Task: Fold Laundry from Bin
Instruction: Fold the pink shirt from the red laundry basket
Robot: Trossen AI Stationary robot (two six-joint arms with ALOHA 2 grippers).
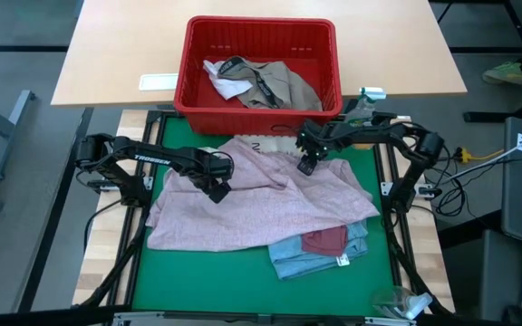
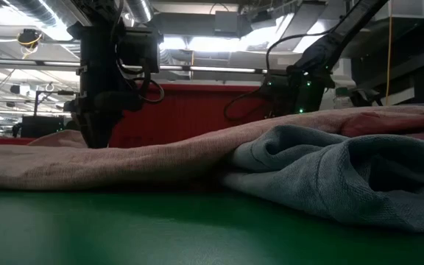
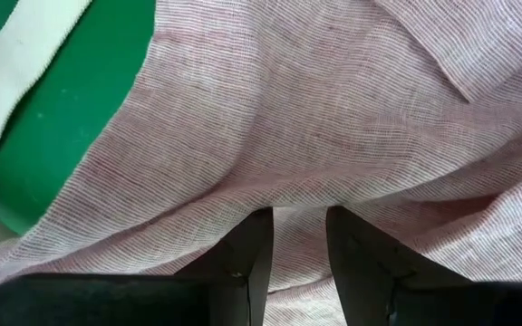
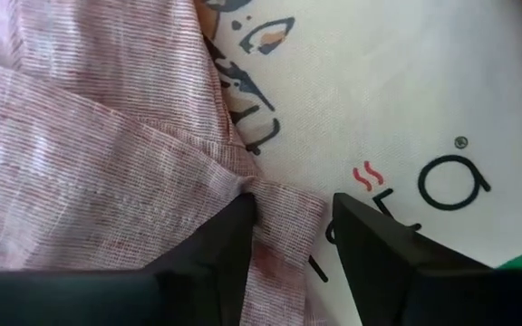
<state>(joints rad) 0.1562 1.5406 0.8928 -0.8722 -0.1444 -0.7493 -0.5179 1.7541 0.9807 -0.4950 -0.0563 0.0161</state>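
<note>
On the left of the green worktop (image 1: 198, 285) the left end effector (image 1: 217, 190) is down on the near-left part of the pale pink garment (image 1: 252, 213), which lies spread across the middle of the mat. In the left wrist view its two dark fingers (image 3: 247, 263) stand a narrow gap apart with a strip of the pink weave (image 3: 333, 118) between them, open over the cloth, with no fold pinched between them. A band of bare green mat (image 3: 71, 118) shows beside the cloth's edge there. Farther back, at the centre, the red bin (image 1: 259, 101) stands on the pale wooden worktop (image 1: 116, 54) just beyond the mat, holding khaki-grey cloth (image 1: 284, 86) and a white piece (image 1: 225, 83). To the right, the right end effector (image 1: 306, 166) sits at the far-right edge of the pink garment, close in front of the bin. Its fingers (image 4: 234, 240) are moderately apart, straddling a corner of pink cloth (image 4: 284, 217) that lies on a white printed tote bag (image 4: 388, 100); whether they press the cloth I cannot tell. Nearer the front right, a light blue garment (image 1: 311, 258) pokes out from under the pink one, with a maroon piece (image 1: 324, 240) lying on it. From table height the blue cloth (image 2: 344, 169) bulks in the foreground.
</note>
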